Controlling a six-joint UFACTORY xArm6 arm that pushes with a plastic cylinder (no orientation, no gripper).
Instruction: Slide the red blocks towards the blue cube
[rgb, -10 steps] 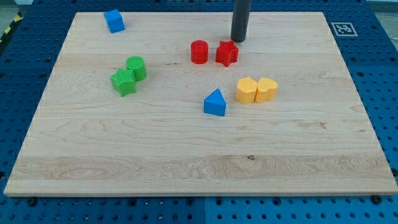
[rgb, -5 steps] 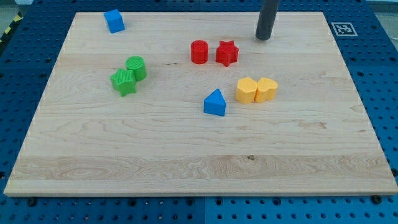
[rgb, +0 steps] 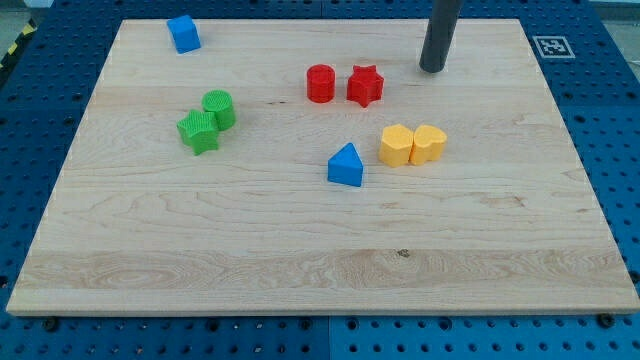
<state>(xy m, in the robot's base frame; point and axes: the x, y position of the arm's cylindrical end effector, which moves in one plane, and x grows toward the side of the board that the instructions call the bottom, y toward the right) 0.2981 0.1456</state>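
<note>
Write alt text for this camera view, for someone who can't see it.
A dark rod's tip rests on a wooden board, to the right of a red cylinder and red star, touching neither. A blue cube sits top left; two green blocks, a blue triangular block and two yellow blocks lie lower.

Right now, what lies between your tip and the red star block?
Nothing: in the camera view only bare wood separates my tip from the red star block, which sits to its lower left.
</note>
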